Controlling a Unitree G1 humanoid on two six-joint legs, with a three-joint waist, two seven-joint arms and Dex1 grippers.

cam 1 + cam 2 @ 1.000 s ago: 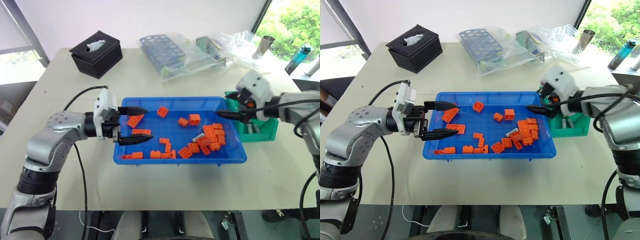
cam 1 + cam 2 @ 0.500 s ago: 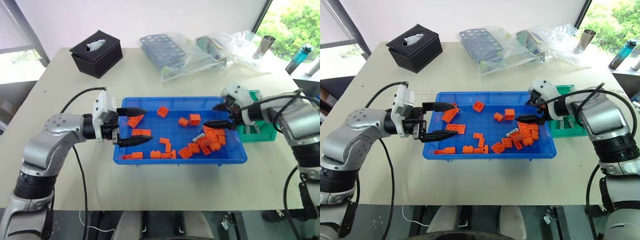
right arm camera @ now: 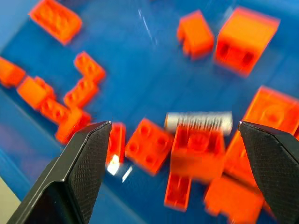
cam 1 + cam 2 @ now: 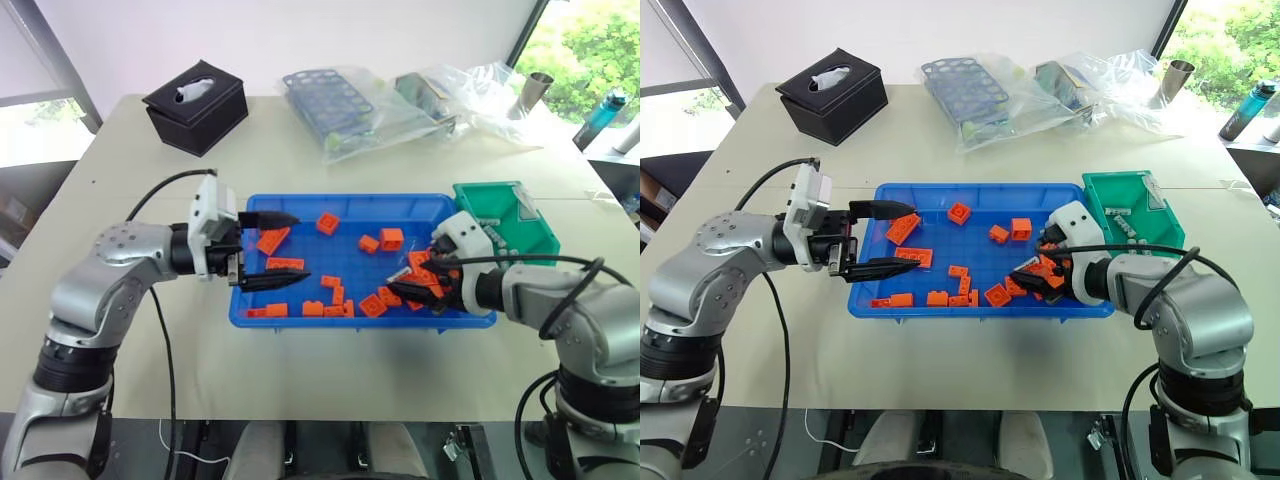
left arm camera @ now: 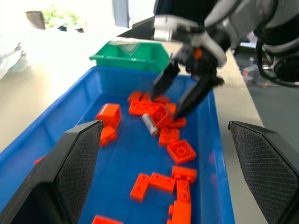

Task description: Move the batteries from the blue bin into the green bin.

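The blue bin (image 4: 340, 199) sits mid-table with orange bricks (image 4: 283, 264) scattered in it. One silver-grey battery (image 3: 198, 122) lies among the bricks at its right end, also in the left wrist view (image 5: 149, 124). My right gripper (image 4: 432, 285) hangs open just above that pile, its fingers on either side of the battery and apart from it. My left gripper (image 4: 298, 248) hovers open and empty over the bin's left end, pointing right. The green bin (image 4: 505, 215) stands against the blue bin's right side, with small grey batteries (image 4: 1117, 212) in it.
A black tissue box (image 4: 194, 105) stands at the back left. A blue-grey perforated rack (image 4: 325, 95) and clear plastic bags (image 4: 445, 90) lie at the back. A metal cup (image 4: 536, 88) and a bottle (image 4: 606, 105) are at the far right.
My right gripper swung from above the green bin down into the blue bin's right end, turned, and opened wider. The left gripper stayed put.
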